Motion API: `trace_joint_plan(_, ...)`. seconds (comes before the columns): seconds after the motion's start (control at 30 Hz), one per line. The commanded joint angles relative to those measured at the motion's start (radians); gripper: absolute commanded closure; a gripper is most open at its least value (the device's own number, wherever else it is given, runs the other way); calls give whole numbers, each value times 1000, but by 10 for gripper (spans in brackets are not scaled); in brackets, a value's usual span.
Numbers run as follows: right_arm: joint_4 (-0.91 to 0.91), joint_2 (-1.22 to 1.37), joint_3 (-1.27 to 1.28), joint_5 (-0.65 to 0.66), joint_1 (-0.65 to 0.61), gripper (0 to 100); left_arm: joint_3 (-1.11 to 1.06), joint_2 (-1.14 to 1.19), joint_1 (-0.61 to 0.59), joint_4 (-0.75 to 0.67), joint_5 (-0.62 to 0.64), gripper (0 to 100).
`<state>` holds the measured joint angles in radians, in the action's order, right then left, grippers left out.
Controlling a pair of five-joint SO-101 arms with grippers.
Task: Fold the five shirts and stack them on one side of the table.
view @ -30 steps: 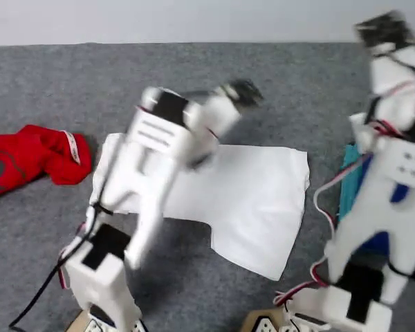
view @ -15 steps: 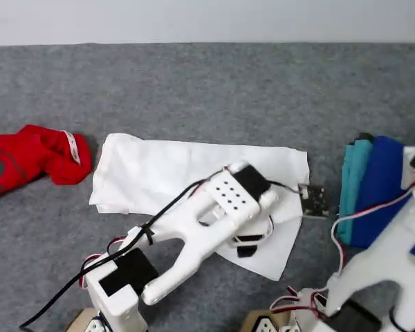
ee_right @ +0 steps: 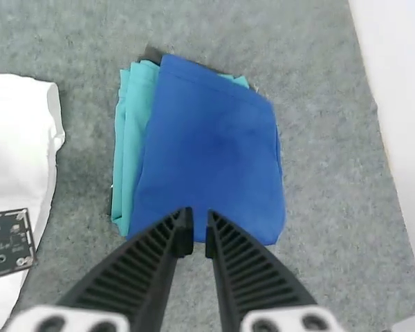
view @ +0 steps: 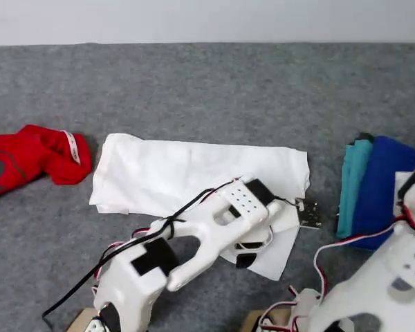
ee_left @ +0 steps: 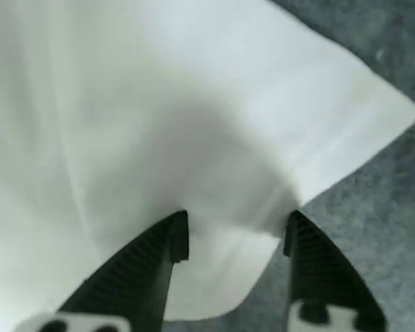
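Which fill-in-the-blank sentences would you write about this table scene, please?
The left claw hangs over the white shirt with jaws ____.
Of the blue shirt and the teal shirt, the ____ one lies on top.
Of the white shirt and the red shirt, the ____ one lies crumpled.
Missing: open; blue; red.

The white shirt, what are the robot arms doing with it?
The left gripper is down on the white shirt, its fingers open around a fold near one corner. The shirt lies partly folded in the middle of the grey table. The right gripper hangs shut and empty above a folded blue shirt stacked on a teal shirt. A red shirt lies crumpled at the other side, not yet folded.
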<state>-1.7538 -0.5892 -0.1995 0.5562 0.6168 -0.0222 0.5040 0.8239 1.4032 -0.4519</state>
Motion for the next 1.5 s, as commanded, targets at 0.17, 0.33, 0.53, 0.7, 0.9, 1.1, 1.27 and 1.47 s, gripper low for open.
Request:
trace_joint_plan(0.17, -30, -48, 0, 11, 15, 952, 214, 143, 3, 106, 43, 929)
trace_joint_plan(0.33, -31, -59, 0, 11, 15, 952, 234, 138, 8, 117, 46, 993)
trace_joint_plan(0.53, -33, -59, 0, 11, 15, 952, 234, 23, -11, 144, 43, 994)
trace_joint_plan(0.7, -35, -59, 0, 11, 15, 952, 239, -17, -75, 98, 41, 994)
trace_joint_plan(0.9, -35, -59, 0, 9, 15, 952, 332, 32, -127, 94, 41, 993)
trace_joint_plan(1.1, -36, -59, 0, 5, 13, 952, 487, 80, -184, 101, 43, 941)
trace_joint_plan(1.27, -36, -59, 0, 5, 15, 952, 582, 160, -247, 94, 46, 840)
trace_joint_plan(1.47, -38, -59, 0, 5, 15, 953, 720, 288, -342, 103, 43, 838)
